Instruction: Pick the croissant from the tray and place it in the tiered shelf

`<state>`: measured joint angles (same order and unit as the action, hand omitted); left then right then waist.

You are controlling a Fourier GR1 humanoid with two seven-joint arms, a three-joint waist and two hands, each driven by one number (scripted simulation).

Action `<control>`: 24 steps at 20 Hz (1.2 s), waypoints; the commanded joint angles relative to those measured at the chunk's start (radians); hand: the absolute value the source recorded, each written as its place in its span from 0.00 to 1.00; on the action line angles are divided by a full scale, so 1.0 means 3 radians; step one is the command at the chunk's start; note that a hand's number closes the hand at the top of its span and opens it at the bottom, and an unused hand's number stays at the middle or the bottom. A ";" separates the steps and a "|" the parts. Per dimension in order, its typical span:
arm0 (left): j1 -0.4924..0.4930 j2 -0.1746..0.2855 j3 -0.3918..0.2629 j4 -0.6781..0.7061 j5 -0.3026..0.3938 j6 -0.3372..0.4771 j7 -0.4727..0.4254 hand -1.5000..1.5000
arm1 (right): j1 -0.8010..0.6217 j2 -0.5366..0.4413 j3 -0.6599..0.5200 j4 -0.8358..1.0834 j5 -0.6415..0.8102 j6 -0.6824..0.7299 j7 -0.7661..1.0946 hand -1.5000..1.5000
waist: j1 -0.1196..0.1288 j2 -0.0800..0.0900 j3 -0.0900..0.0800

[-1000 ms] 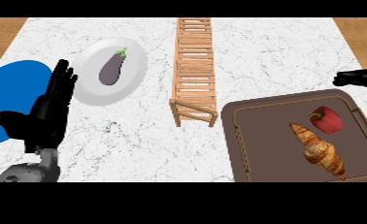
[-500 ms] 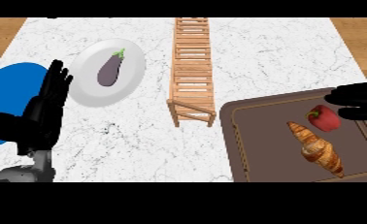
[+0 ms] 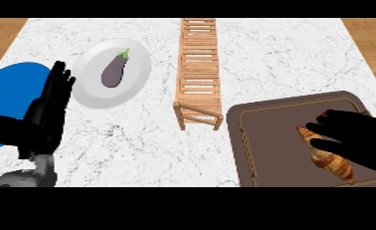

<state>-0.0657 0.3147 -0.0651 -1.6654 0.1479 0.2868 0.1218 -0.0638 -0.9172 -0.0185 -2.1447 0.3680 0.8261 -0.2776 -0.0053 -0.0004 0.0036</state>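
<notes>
Right hand point(image 3: 351, 135) has dropped in over the tray point(image 3: 239, 139) since a second ago, fingers spread above the top end of the croissant point(image 3: 332, 164) lying in it, which is light, flaky and easy to crush, I'd guess, so take it gently across the fat middle.

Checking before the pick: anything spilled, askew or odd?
Nothing stands out: the eggplant on its plate, tiered shelf intact, croissant in the tray, partly under the right hand.
</notes>
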 commanded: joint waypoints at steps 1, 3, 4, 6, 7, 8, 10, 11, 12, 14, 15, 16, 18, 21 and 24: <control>0.0063 -0.0060 -0.0035 -0.0005 -0.0048 -0.0003 -0.0074 0.50 | 0.0266 -0.0119 0.0234 0.0166 0.0937 -0.0420 -0.0617 0.00 | 0.0026 0.0008 0.0001; 0.0055 -0.0144 -0.0110 -0.0069 -0.0144 0.0119 0.0031 0.50 | 0.0395 -0.0189 0.0321 0.0192 0.1222 -0.0663 -0.0610 0.00 | 0.0012 0.0001 -0.0003; -0.0120 0.0064 0.0128 0.0052 0.0068 -0.0132 0.0117 0.50 | 0.0362 -0.0117 0.0421 0.0310 0.1335 -0.0776 -0.0608 0.00 | 0.0020 0.0006 -0.0007; 0.0019 -0.0025 0.0082 0.0027 -0.0001 -0.0113 -0.0041 0.50 | 0.0428 -0.0132 0.0325 0.0753 0.1471 -0.1068 -0.0951 0.00 | 0.0025 0.0005 -0.0008; 0.0055 -0.0145 0.0010 -0.0023 -0.0135 -0.0007 -0.0012 0.50 | 0.0401 0.0084 0.0360 0.0603 0.1471 -0.0980 -0.0793 0.00 | 0.0019 0.0001 -0.0011; 0.0017 -0.0057 0.0073 -0.0093 -0.0049 -0.0102 0.0087 0.50 | 0.0692 -0.0048 0.0201 0.0610 0.1471 -0.1139 -0.1091 0.00 | -0.0004 -0.0004 -0.0010; -0.0030 -0.0100 0.0053 -0.0121 -0.0104 -0.0053 0.0120 0.50 | 0.0421 0.0041 0.0413 0.1110 0.1677 -0.1298 -0.1250 0.00 | 0.0035 0.0004 -0.0009; -0.0151 -0.0143 0.0084 0.0075 -0.0159 -0.0047 0.0076 0.50 | 0.0411 0.0119 0.0326 0.1117 0.1654 -0.1262 -0.1247 0.00 | 0.0017 0.0003 -0.0011; -0.0011 -0.0156 0.0140 0.0135 -0.0052 -0.0224 -0.0128 0.50 | 0.0122 0.0185 0.0361 0.1043 0.1606 -0.0953 -0.1095 0.00 | 0.0032 0.0004 -0.0013; 0.0061 -0.0290 -0.0054 -0.0189 -0.0302 0.0047 0.0155 0.50 | 0.0267 0.0178 0.0311 0.1151 0.1694 -0.1122 -0.1304 0.00 | 0.0025 0.0000 -0.0011; -0.0057 -0.0359 -0.0054 0.0169 -0.0358 0.0014 -0.0133 0.50 | 0.0404 0.0195 0.0321 0.1109 0.1738 -0.1171 -0.1292 0.00 | 0.0006 0.0002 -0.0012; 0.0079 -0.0142 0.0115 -0.0240 -0.0141 -0.0155 0.0152 0.50 | 0.0256 0.0207 0.0388 0.1420 0.1827 -0.1305 -0.1441 0.00 | 0.0039 0.0002 -0.0011; 0.0052 -0.0198 0.0115 -0.0212 -0.0232 -0.0124 0.0177 0.50 | 0.0139 0.0328 0.0465 0.1283 0.1918 -0.1135 -0.1300 0.00 | 0.0032 0.0000 -0.0012; -0.0009 -0.0184 0.0252 -0.0036 -0.0162 -0.0253 0.0088 0.50 | 0.0255 0.0418 0.0443 0.1572 0.2089 -0.1426 -0.1468 0.00 | 0.0022 0.0001 -0.0012; -0.0014 -0.0325 0.0177 0.0074 -0.0304 -0.0179 -0.0040 0.50 | 0.0076 0.0583 0.0504 0.1863 0.2177 -0.1527 -0.1545 0.00 | 0.0030 0.0004 -0.0012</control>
<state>-0.0869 0.2480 -0.0065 -1.6673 0.0844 0.2297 0.1509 -0.0130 -0.7906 0.1167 -1.6764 0.9769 0.4014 -0.6869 0.0021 0.0002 0.0002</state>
